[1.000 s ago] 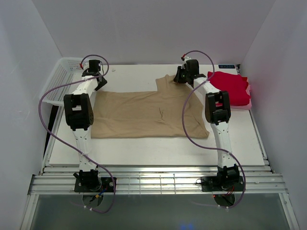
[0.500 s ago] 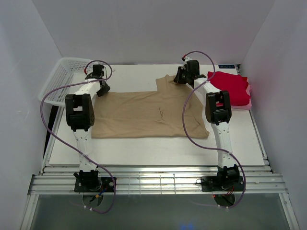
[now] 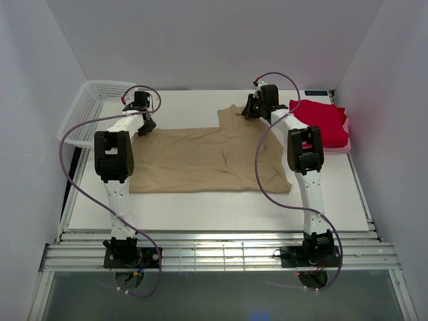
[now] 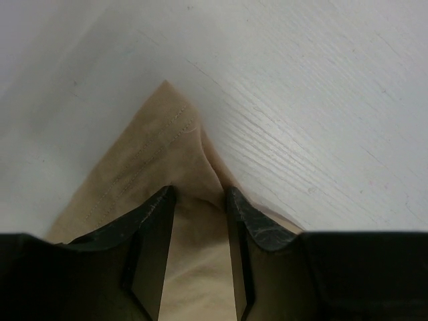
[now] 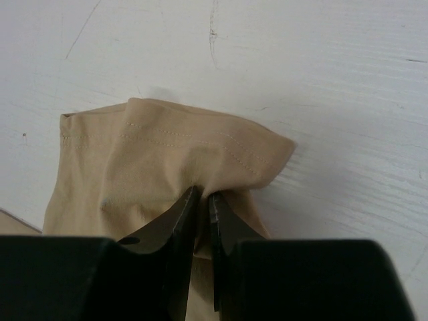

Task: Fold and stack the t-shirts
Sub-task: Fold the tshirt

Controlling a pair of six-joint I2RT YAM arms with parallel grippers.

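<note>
The left fingers (image 4: 154, 227) have swung in from beside the basket (image 3: 90, 107); now they stand spread, planted astride the far left corner of the tan t-shirt (image 3: 200, 157), which lies flat across the desk (image 3: 200, 207); the right fingers (image 5: 177, 227) haven't budged, pinching its hemmed far flap; the red t-shirt (image 3: 324, 120) sits at the far right.

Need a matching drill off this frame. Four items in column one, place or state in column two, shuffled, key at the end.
Column one
1. tan t-shirt
2. red t-shirt
3. basket
4. right gripper

Column two
A. far left corner, at the table's edge
B. spread flat across mid-table
C. shut on a sleeve hem of the tan t-shirt
D. folded flat at the far right edge

Pairs: 1-B, 2-D, 3-A, 4-C
</note>
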